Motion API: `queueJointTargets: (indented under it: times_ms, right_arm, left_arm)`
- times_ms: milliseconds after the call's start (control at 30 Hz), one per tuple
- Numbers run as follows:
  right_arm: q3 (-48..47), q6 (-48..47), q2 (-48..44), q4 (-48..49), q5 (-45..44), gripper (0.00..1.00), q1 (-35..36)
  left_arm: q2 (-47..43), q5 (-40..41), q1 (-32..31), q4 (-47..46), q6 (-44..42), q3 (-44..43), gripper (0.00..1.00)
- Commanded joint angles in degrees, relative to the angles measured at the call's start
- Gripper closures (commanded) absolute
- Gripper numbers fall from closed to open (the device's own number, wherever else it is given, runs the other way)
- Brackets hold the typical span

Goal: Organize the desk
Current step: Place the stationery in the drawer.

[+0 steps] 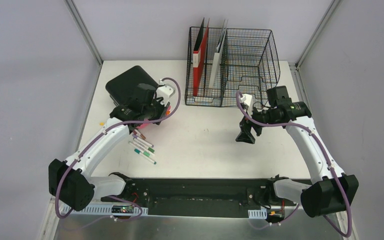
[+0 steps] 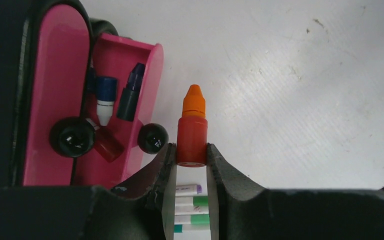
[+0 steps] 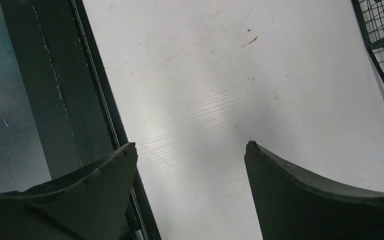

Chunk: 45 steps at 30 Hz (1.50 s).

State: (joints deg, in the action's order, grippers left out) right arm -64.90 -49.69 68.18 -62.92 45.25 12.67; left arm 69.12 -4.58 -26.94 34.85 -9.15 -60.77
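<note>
The left fingers (image 2: 166, 157), nearly closed, pinch one orange-capped marker (image 2: 192, 132) beside a pink case (image 2: 125, 65) partly hidden by the wrist; two blue-capped markers (image 2: 106, 92) lie inside. Four pens (image 2: 189, 205) show only as slivers below. The right fingers (image 3: 122, 162) gape wide, empty, over the white surface (image 1: 205, 145) ahead of both arms. One rack (image 1: 250, 55) holds two folders (image 1: 200, 60).

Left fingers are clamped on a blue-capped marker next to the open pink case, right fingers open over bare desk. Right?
Not quite. The left fingers clamp a red marker with an orange tip, as the left wrist view shows. The blue-capped marker lies inside the open pink plastic case. The rest holds.
</note>
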Motion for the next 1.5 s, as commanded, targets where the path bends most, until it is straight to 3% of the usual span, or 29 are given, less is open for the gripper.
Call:
queueJointTargets:
  times_ms: [0, 233, 833, 1467]
  right_arm:
    - [-0.24, -1.89, -1.23, 0.05, 1.24, 0.18, -0.17]
    - [0.15, -1.77, -1.83, 0.75, 1.07, 0.18, -0.35]
    - [1.08, -2.08, 0.45, 1.40, -0.06, 0.18, -5.63]
    - [1.54, -2.43, 0.37, 1.66, 0.45, 0.18, -7.01]
  left_arm:
    - [-3.78, 0.15, 0.80, -4.81, -5.04, 4.32, 1.00]
    - [-7.51, 8.68, 2.88, -6.00, -4.64, 6.13, 1.00]
    - [-8.59, 4.81, 7.76, -8.85, -7.42, 8.14, 1.00]
    - [-3.78, 7.16, 11.82, -9.25, -6.67, 8.38, 1.00]
